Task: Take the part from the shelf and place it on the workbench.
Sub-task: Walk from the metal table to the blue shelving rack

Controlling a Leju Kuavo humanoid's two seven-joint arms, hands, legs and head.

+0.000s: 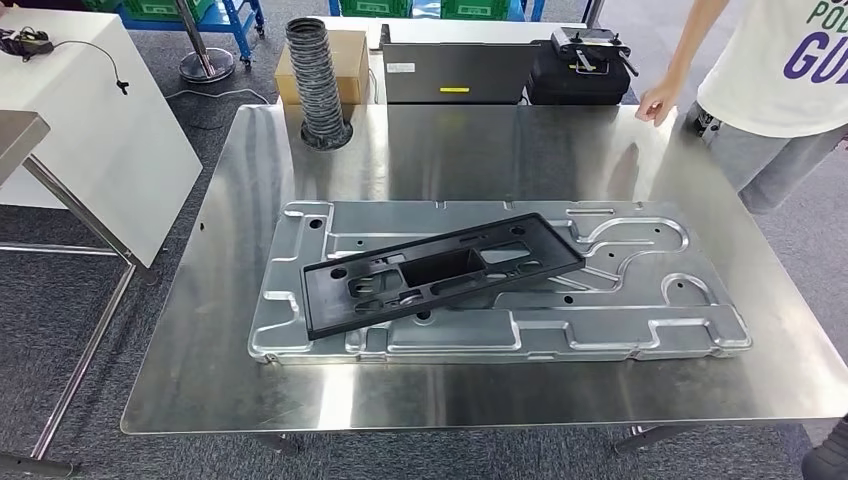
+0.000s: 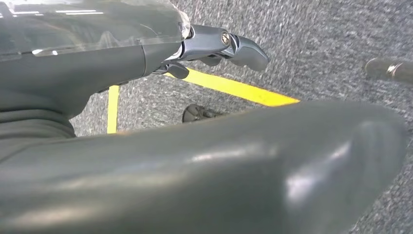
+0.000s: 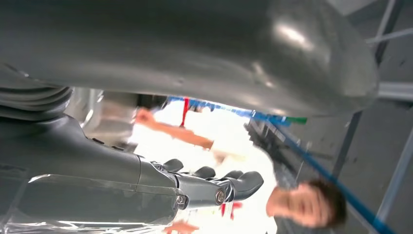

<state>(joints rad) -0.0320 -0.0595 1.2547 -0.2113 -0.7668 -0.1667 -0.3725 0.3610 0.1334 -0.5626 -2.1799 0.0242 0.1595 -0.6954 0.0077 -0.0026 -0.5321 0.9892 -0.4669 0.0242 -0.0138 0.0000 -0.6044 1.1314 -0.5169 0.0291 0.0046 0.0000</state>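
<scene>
Black plastic frame part [image 1: 440, 272] lies flat, slightly skewed, on top of the stamped sheet-metal panel [image 1: 640, 300], centre of the head view. Both sit on the steel table [image 1: 220, 380]. The panel takes the frame's whole length, so it doesn't tip. Judging by that, placement looks done.

Left hand [image 2: 214, 48]: seen in the left wrist view, fingers extended and loosely apart, holding nothing. It hangs over grey carpet with yellow floor tape [image 2: 234, 87], so the arm reads as down at the side, clear of the table.

Right hand [image 3: 214, 187]: right wrist view, fingers straight-ish and apart, nothing in it. Behind it a person is blurred.

Upper right of the head view: a person in a white T-shirt [image 1: 770, 70] stands at the table's far corner, their hand [image 1: 657, 103] at the edge. Risk if the arms swing up again.

Upper middle: black corrugated hose [image 1: 316, 80] stands upright at the table's back edge, cardboard box [image 1: 345, 65] behind it, well apart from the part.
</scene>
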